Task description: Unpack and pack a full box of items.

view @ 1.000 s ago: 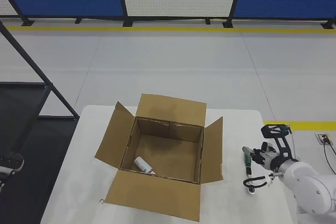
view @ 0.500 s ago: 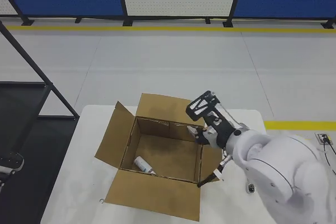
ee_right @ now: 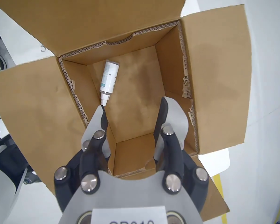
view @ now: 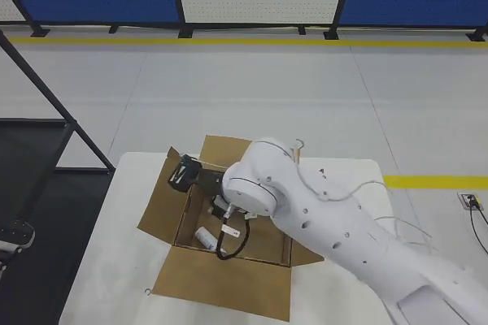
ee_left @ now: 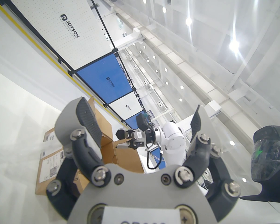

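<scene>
An open cardboard box [view: 228, 286] stands in the middle of the white table [view: 118, 268], all its flaps folded out. One white bottle [view: 205, 237] with a teal band lies on the box floor by the left wall. My right gripper [view: 217, 209] hangs over the box's left half, open with nothing between its fingers. In the right wrist view the gripper [ee_right: 133, 107] is above the bottle [ee_right: 109, 80] and the box [ee_right: 172, 54]. My left gripper [ee_left: 140, 110] is open and empty, tilted up toward the ceiling, with the box [ee_left: 49, 164] and the right gripper [ee_left: 128, 139] beyond it.
The right arm [view: 333, 219] stretches across the box's right flap and hides the table's right side. A black metal frame [view: 57, 122] stands off the table's left. Bare table surface lies left of the box.
The right arm swung from the table's right side, across the box's right flap, to above the box's left half. The bottle and the box have not moved.
</scene>
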Controlling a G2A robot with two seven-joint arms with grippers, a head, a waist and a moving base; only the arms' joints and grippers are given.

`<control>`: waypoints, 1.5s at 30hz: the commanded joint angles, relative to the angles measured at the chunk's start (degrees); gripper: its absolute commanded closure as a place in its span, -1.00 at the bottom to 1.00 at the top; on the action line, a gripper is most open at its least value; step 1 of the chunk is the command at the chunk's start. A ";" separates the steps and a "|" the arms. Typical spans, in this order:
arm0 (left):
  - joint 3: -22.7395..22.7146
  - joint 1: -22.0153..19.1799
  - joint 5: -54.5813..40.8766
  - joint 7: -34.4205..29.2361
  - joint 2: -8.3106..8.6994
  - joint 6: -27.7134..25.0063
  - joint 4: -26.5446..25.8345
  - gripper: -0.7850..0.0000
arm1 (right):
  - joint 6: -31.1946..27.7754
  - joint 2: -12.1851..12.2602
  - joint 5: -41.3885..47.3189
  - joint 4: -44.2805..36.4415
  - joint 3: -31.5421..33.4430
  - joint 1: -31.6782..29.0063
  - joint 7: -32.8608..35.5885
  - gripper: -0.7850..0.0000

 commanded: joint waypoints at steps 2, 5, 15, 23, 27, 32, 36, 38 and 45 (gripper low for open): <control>0.00 0.00 0.00 0.00 0.00 0.00 0.00 -1.00 | -3.08 -3.12 3.40 8.57 -3.83 2.49 0.16 -0.99; 0.00 0.00 0.00 0.00 0.00 0.00 0.00 -1.00 | -3.57 -5.50 5.66 14.69 -5.63 3.31 -1.50 -1.00; 0.00 0.00 0.00 0.00 0.00 0.00 0.00 -1.00 | -3.47 -5.89 5.63 15.82 -5.90 3.53 -1.92 -1.00; 3.79 -2.18 7.42 0.77 0.54 3.11 -1.12 -1.00 | -4.12 -5.80 1.97 21.18 -5.17 0.82 -12.17 -1.00; 8.17 -5.67 13.33 0.41 1.10 4.58 0.68 -1.00 | -8.51 -6.94 1.56 25.62 -6.23 0.01 -14.76 -1.00; 12.04 -9.19 17.95 0.43 1.65 6.44 4.18 -1.00 | -13.90 -9.01 2.39 31.33 -7.50 -0.59 -16.73 -1.00; 13.90 -10.34 20.18 -0.08 1.98 6.91 5.77 -1.00 | -17.92 -10.87 2.47 34.18 -8.75 -1.08 -17.99 -1.00; 14.74 -10.55 21.40 -0.87 2.15 6.77 6.40 -1.00 | -19.65 -11.68 2.60 35.76 -9.13 -1.31 -18.65 -1.00; 17.33 -11.08 23.20 -2.63 2.60 5.96 8.19 -1.00 | -17.73 -14.60 3.69 39.91 -9.39 -2.71 -22.65 -1.00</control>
